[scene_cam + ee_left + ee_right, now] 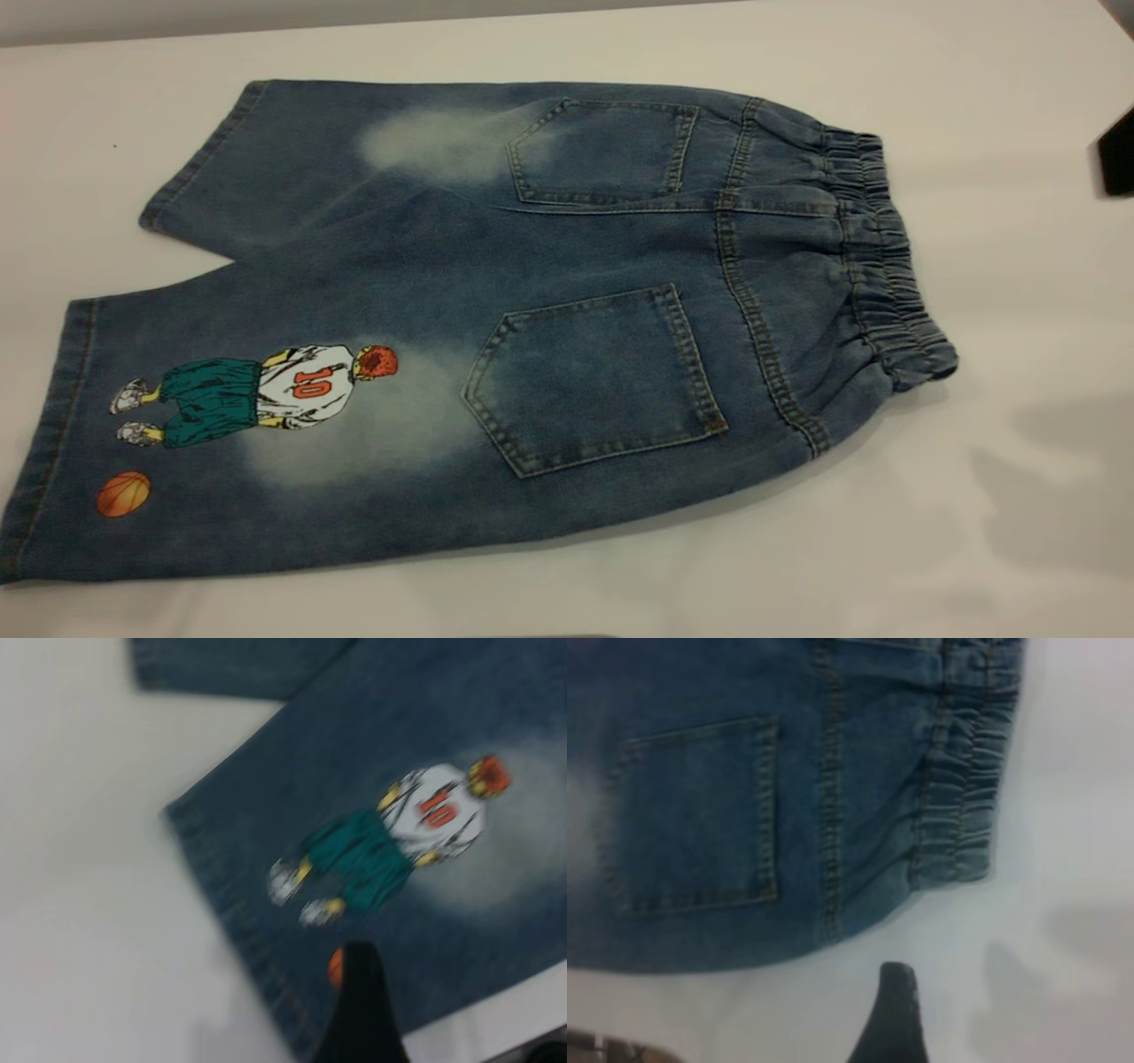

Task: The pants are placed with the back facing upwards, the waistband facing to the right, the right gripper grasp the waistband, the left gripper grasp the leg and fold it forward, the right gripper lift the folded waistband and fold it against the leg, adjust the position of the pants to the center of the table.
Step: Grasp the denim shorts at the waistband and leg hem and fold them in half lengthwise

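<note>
The pants (549,292) lie flat on the white table (974,549), back pockets up, legs to the left. The ruffled waistband (886,266) points right. The near leg carries the "10" player print (283,385) and an orange ball (123,494). My left gripper (452,1005) hovers over that leg (354,815) near its hem; one black finger (359,1010) partly covers the ball (335,967), with a wide gap beside it. My right gripper (966,1019) hangs over bare table just off the waistband's (966,788) near corner, holding nothing; one finger (895,1019) shows. Only the tip of my right gripper appears in the exterior view.
The black tip of my right gripper juts in at the exterior view's right edge, beyond the waistband. Bare white table surrounds the pants on the right and front, with soft shadows (1063,496) at the front right.
</note>
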